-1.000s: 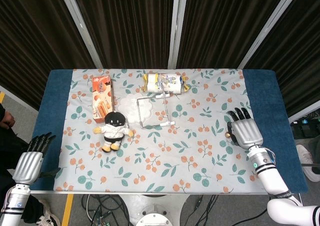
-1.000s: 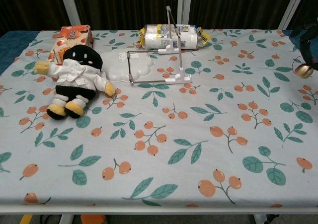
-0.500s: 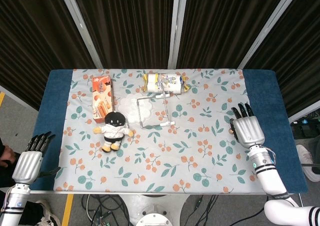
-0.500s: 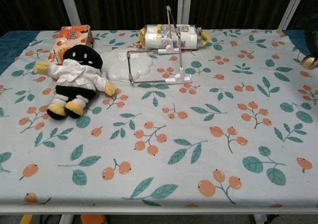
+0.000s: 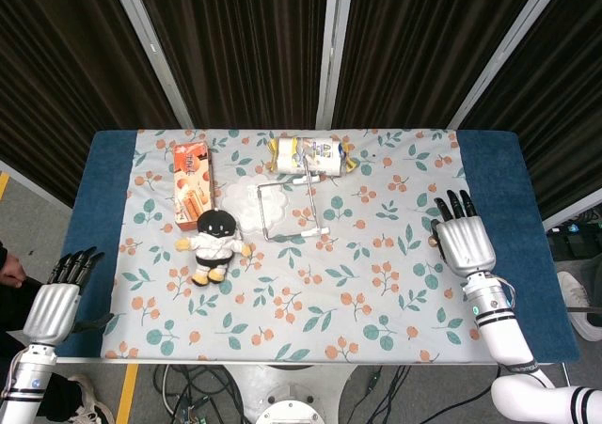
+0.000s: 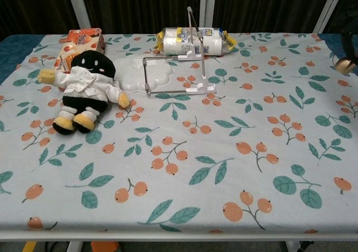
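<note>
A: Where is the right hand (image 5: pixel 464 241)?
B: Over the right side of the tabletop (image 5: pixel 489 165), palm down above the floral cloth (image 5: pixel 376 283). Its thumb and index finger are bent together, holding a small golden bell. In the chest view only a sliver of it shows at the right edge.

A: And the left hand (image 5: pixel 55 304)?
B: Off the tabletop's near left corner, fingers apart and empty.

A: What lies nearest to them?
B: Nothing else is close. The plush doll (image 5: pixel 213 243) lies on its back left of centre, well apart from both hands. Just behind it sits the orange snack box (image 5: pixel 192 184), touching the doll's head in the chest view. The white wire stand (image 5: pixel 293 209) stands at mid-cloth on a white cloud-shaped base, and the packaged rolls (image 5: pixel 314 154) lie just behind it near the far edge.
</note>
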Motion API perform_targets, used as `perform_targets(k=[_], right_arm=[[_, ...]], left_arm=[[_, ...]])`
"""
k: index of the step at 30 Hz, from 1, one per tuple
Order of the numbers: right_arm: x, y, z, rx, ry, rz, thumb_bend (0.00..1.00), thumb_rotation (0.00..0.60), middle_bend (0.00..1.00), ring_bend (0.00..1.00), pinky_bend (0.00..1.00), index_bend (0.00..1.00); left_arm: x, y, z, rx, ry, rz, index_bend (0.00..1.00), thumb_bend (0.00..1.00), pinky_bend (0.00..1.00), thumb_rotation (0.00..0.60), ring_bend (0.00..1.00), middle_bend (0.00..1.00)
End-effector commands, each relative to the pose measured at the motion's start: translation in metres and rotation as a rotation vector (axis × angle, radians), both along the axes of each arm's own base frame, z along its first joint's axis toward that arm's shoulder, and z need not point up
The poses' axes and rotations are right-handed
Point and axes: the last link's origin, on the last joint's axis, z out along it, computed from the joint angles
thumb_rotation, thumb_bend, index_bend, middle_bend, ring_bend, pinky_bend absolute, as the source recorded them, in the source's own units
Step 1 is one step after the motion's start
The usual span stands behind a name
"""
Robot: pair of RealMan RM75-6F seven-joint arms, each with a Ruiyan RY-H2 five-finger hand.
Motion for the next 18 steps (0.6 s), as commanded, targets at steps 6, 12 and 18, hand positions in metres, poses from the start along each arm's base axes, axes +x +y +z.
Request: perform_targets(k=[6,12,18], right_arm=[[0.004,0.005,0.014,0.052,-0.077,0.051,0.44,0.6,0.17,0.0,0.0,0.73],[-0.011,0.009,-0.004,0.103,-0.111,-0.071,0.44,0.6,0.18,0.0,0.0,0.73],[-0.018,0.007,-0.01,0.12,-0.093,-0.104,0.44,0.6,0.17,0.0,0.0,0.73]], left_arm=[[0.001,0.001,-0.001,-0.002,-0.002,-0.005,0.08,0.06,0.02,0.6,0.0,0.04],[-0.001,0.0,-0.001,-0.001,-0.002,0.004,0.08,0.06,0.02,0.6,0.0,0.04],[0.0,0.0,-0.002,-0.003,-0.002,-0.001,0.08,0.06,0.02,0.6,0.0,0.04]])
